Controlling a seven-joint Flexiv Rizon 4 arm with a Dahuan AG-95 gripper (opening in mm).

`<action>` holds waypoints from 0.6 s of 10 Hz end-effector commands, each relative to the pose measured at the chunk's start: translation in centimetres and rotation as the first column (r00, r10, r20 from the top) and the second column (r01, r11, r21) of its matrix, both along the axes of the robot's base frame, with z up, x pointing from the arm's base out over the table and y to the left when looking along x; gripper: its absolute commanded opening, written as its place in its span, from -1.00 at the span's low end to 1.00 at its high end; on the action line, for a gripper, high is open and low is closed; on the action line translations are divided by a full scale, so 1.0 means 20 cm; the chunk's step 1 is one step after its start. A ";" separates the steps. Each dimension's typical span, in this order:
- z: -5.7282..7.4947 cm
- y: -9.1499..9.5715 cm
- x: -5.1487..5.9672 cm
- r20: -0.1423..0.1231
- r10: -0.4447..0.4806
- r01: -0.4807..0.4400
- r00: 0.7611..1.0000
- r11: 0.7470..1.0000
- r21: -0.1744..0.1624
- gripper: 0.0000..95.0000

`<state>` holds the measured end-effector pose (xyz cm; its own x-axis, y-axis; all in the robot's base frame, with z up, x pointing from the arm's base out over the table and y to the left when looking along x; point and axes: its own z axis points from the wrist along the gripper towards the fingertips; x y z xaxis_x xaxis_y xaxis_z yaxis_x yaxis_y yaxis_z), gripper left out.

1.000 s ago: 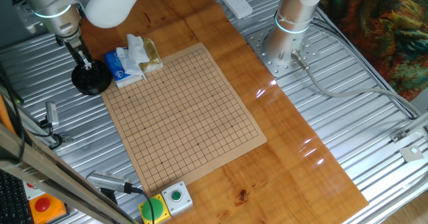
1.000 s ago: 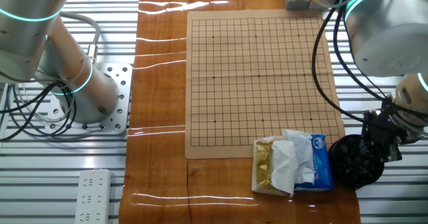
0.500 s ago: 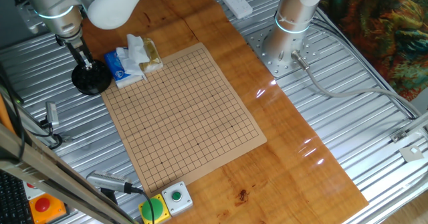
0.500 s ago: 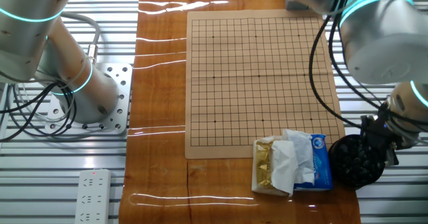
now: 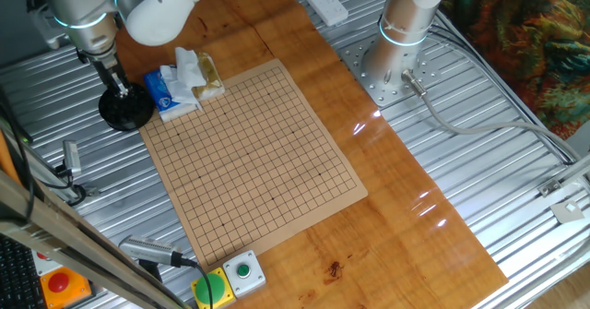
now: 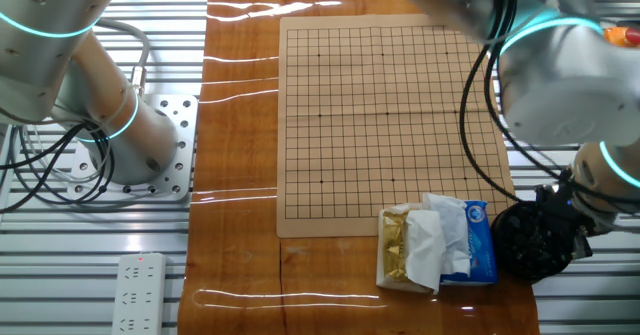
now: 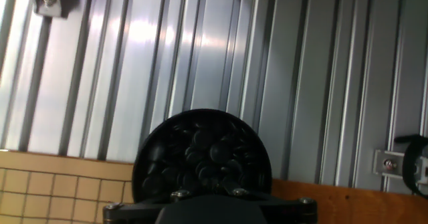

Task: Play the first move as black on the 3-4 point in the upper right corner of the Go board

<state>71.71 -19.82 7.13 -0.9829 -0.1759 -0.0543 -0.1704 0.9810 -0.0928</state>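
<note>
One fixed view: the black two-finger gripper (image 5: 117, 88) is seen lowered to above the round black bowl of black stones (image 5: 125, 109), just off the corner of the pale-tan gridded wooden board (image 5: 251, 166). Jaw state cannot be told. Board lies flat on the orange-brown tabletop (image 5: 406, 217), no stones on it.

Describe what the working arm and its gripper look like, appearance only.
The arm is built of bulky, rounded silver-grey links, with a glowing cyan light ring at each joint and black cables looping alongside it. Its gripper is small and black, mounted on a slim dark wrist section below a cyan-ringed joint. The fingers can be told apart from the black surroundings only in part; what their tips look like cannot be told.
</note>
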 end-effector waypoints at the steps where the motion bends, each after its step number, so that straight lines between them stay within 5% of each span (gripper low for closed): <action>1: -0.03 -0.02 0.01 0.011 0.019 -0.019 1.000 1.000 -0.001 -1.00; 6: -0.06 -0.07 0.02 0.024 0.054 -0.054 0.998 0.999 0.005 -1.00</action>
